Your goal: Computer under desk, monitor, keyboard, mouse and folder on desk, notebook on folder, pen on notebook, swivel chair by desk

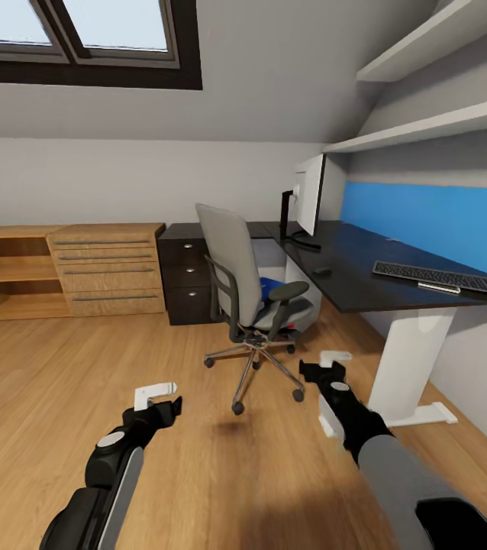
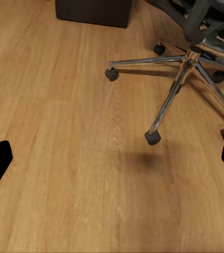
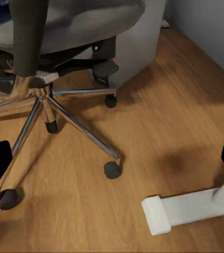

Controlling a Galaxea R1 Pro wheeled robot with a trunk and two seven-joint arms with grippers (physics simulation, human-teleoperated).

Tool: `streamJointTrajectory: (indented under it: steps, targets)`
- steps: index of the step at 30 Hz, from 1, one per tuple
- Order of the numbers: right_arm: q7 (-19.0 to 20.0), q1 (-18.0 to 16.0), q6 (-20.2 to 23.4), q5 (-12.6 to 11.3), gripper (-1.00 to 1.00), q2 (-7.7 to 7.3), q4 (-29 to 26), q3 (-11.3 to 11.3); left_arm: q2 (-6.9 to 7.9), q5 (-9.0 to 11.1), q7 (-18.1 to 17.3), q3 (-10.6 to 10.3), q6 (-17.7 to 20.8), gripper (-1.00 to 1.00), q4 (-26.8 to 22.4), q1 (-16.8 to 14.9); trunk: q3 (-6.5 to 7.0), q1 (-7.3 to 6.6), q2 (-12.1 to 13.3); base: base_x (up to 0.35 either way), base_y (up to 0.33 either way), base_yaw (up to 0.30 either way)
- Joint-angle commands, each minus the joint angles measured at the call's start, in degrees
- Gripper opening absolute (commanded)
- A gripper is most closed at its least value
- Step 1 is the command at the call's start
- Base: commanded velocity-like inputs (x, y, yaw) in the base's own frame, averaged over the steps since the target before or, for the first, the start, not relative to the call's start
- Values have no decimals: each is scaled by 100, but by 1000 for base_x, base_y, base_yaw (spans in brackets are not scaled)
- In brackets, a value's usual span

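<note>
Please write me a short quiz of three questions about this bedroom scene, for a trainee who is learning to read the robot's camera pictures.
1. True or false: the folder lies on the seat of the swivel chair.
2. Multiple choice: which thing lies on the desk between the monitor and the keyboard? A) a cup B) the mouse C) a lamp
3. Fill in the missing word: the left gripper and the right gripper both hang over the wooden ____ and hold nothing.

Key
1. True: something blue, probably the folder, shows on the seat.
2. B
3. floor
</note>
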Motion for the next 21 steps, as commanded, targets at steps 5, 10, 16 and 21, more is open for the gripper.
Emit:
streamJointTrajectory:
  steps: [5,10,16,21]
  targets:
    - [-71,-549,-1423,-114,100,-55,1368,-5,4,70,27,130,23,100,-89,2,-7,-1,-3,0,0,0]
    - [-141,-703,-2063,-395,100,-88,1855,-138,4,84,-19,168,9,100,-124,86,-7,-1,-3,0,0,0]
    - [-138,-738,-2206,-463,100,-109,1976,-154,9,83,-473,181,-90,100,-354,613,-7,-1,-3,0,0,0]
    - [-132,-739,-2245,-452,100,-113,1993,-150,28,80,-807,181,-194,100,-537,786,-7,-1,-3,0,0,0]
